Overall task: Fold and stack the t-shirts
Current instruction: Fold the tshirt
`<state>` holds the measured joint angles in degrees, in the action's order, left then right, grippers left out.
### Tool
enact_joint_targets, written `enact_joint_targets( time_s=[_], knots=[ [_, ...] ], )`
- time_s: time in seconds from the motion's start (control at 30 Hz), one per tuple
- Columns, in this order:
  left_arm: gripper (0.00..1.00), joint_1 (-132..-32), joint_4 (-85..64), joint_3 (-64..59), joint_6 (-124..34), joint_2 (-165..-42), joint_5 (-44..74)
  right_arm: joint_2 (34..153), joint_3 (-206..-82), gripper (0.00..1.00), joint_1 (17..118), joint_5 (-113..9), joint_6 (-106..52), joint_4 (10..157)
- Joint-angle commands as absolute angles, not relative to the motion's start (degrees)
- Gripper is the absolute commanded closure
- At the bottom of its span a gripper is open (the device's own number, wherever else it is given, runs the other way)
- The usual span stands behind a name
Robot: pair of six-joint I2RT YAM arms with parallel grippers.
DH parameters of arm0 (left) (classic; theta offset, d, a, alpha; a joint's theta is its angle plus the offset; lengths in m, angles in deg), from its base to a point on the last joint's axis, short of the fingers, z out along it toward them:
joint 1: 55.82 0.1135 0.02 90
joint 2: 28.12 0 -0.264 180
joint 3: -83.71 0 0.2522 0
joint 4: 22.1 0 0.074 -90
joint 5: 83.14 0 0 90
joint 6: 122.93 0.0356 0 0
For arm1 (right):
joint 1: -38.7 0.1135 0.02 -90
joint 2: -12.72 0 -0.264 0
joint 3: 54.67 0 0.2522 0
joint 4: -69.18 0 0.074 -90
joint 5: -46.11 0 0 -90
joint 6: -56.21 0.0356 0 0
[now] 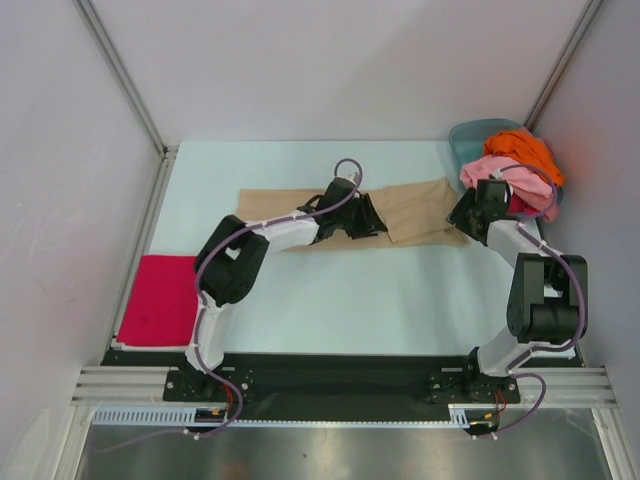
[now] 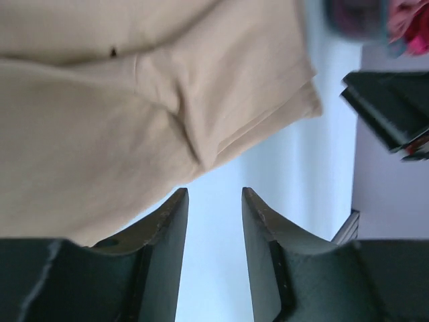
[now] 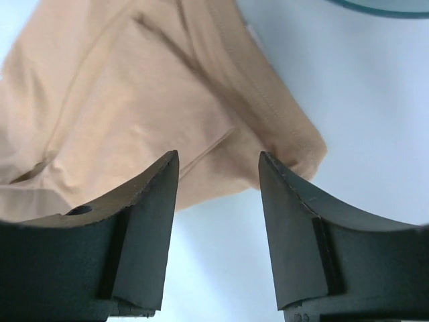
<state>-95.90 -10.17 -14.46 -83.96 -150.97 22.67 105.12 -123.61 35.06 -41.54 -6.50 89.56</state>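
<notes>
White walls [image 1: 300, 60] box in a pale table [image 1: 350, 300] bearing the tan t-shirt [image 1: 415, 205] (left claw [image 2: 214, 192], right claw [image 3: 218, 155]: both released).

A robotics lab cell — white panel walls [image 1: 330, 70] box in a pale table [image 1: 350, 300]. An aluminium rail [image 1: 120, 385] edges its near side.

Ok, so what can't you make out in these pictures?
Top view: the left arm covers the middle of the tan shirt.
Top view: pink shirt and orange shirt hide the inside of the basin.
Left wrist view: the red cloth in the corner is blurred and cut off.
Right wrist view: the top edge cuts off the basin.
</notes>
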Motion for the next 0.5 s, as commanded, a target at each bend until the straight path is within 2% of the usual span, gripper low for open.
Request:
enact_joint_targets(
  time_s=[0.0,0.23,0.3,0.4,0.47],
  knots=[
    [0.57,-93.45,-9.75,-15.83,-79.95,-147.38,20.48,101.58,-125.30,0.44,38.33,-39.24,-7.43,89.80],
    [0.83,-92.56,-9.31,-22.25,-81.62,-155.11,24.08,103.51,-129.07,0.45,45.10,-38.62,-5.58,88.30],
    [0.88,-92.56,-9.31,-22.95,-82.15,-155.83,23.39,104.91,-130.31,0.46,45.82,-38.71,-4.97,87.96],
    [0.93,-92.30,-9.05,-23.22,-82.41,-156.53,21.98,107.63,-131.88,0.51,46.52,-38.97,-2.33,87.60],
    [0.96,-91.95,-8.78,-23.83,-82.85,-157.67,21.71,109.39,-132.94,0.59,46.96,-37.13,1.33,88.39]
  ],
)
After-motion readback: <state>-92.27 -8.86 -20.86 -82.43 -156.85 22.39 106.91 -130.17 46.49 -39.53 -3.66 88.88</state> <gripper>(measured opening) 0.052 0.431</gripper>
